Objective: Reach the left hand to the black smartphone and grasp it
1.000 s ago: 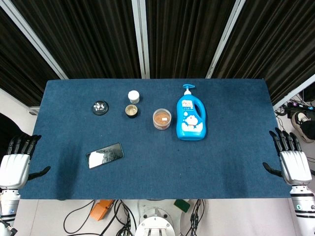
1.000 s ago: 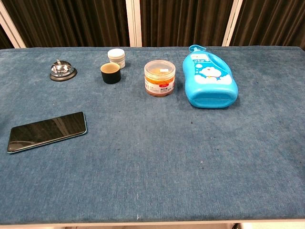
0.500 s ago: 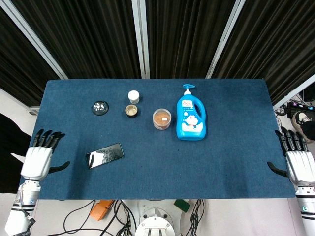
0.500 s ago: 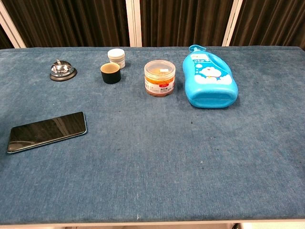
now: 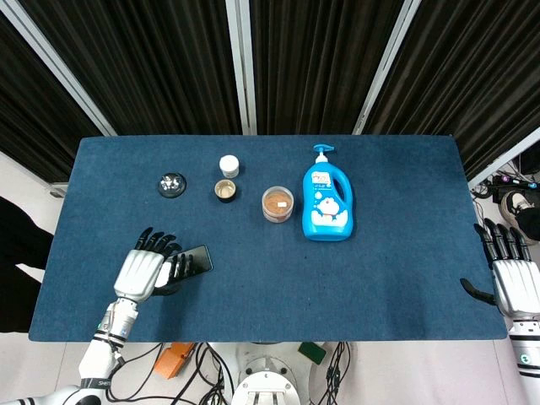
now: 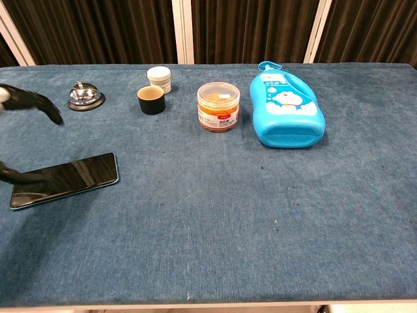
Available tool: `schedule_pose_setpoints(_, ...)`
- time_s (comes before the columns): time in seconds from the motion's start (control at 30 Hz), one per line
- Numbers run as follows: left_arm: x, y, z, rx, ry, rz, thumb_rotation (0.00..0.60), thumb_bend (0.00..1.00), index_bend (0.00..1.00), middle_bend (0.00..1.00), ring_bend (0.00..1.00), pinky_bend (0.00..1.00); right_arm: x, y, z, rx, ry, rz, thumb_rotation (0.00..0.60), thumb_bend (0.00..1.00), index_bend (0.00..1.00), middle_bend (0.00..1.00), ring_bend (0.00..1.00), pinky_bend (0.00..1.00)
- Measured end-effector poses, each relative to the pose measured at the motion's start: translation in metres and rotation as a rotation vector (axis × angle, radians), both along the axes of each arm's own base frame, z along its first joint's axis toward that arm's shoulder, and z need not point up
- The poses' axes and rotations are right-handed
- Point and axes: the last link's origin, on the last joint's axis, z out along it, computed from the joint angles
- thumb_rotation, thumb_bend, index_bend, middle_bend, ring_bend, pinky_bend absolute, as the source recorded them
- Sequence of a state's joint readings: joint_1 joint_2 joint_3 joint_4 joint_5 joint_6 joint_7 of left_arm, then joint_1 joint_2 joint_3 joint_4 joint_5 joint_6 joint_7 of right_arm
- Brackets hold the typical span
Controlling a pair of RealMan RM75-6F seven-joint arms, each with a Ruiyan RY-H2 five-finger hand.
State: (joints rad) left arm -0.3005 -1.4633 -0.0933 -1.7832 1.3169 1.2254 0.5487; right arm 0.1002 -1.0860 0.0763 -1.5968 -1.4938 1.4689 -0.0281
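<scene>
Left robot hand is spread open over the black smartphone; the flat phone could be pushed away.

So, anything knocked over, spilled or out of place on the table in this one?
Only the blue pump bottle stands out: it lies flat on its back rather than upright. Nothing spilled. The black smartphone lies flat with the left hand over it, not yet gripping; the right hand hangs open at the table edge.
</scene>
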Motion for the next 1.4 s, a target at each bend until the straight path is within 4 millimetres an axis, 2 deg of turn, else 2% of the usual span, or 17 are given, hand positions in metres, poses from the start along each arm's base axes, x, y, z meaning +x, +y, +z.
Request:
schedule_pose_setpoints(0.2, 0.001, 0.001, -0.023, -0.03, 0.019, 0.085, 0.6, 0.14, 0.33, 0.16, 0.1, 0.0, -0.002, -0.003, -0.001, 0.004, -0.002, -0.008, 0.6, 0.3, 0.0, 0.05, 0.0, 0.0)
schedule_pose_setpoints(0.5, -0.004, 0.002, -0.044, -0.005, 0.055, 0.177, 0.6, 0.14, 0.33, 0.14, 0.08, 0.0, -0.003, -0.007, -0.002, 0.012, -0.004, -0.01, 0.6, 0.3, 0.0, 0.05, 0.0, 0.0)
schedule_pose_setpoints(1.2, -0.012, 0.007, -0.06, -0.007, 0.097, 0.239, 0.6, 0.14, 0.33, 0.13, 0.05, 0.0, -0.005, -0.007, -0.002, 0.013, -0.012, -0.022, 0.6, 0.3, 0.0, 0.05, 0.0, 0.0)
schedule_pose_setpoints(1.4, -0.017, 0.009, -0.063, -0.016, 0.094, 0.253, 0.6, 0.23, 0.34, 0.12, 0.05, 0.0, -0.006, -0.006, -0.001, 0.013, -0.016, -0.023, 0.6, 0.3, 0.0, 0.05, 0.0, 0.0)
